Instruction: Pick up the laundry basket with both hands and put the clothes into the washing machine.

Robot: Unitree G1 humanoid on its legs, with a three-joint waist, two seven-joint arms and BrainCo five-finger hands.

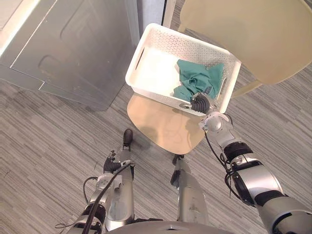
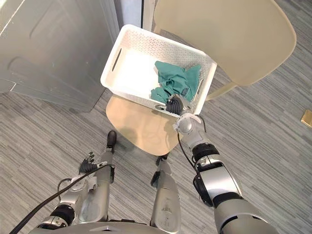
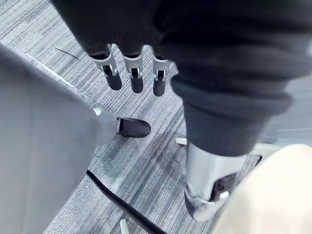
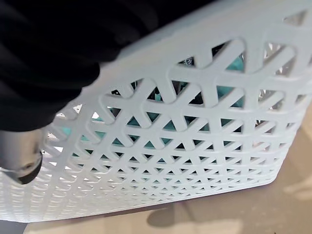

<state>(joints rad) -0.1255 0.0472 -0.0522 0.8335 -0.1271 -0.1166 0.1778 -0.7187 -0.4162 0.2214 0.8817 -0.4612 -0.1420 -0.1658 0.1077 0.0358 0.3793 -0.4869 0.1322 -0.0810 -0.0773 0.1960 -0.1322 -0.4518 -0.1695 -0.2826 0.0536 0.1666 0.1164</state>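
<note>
1. Basket (image 1: 156, 73) sits on a tan seat (image 1: 161, 124). It is not lifted yet.
2. Green cloth (image 1: 200, 78) lies inside the basket, at the side near the right hand.
3. Right hand (image 1: 200, 104) is at the near rim of the basket, just beside the cloth. The basket wall hides most of it, so I cannot tell if it grips the rim or not.
4. Left hand (image 1: 112, 163) hangs low by the robot's side, well apart from the basket. It is loose and holds nothing.
5. A grey box (image 1: 73, 44) stands to the left of the basket. It may be the washer, but I cannot tell.
6. My guess is that the job has just begun. At most one hand has reached the basket.
7. Left to do: bring the left hand to the far side, lift with both hands, carry, and put the cloth in the washer.
</note>
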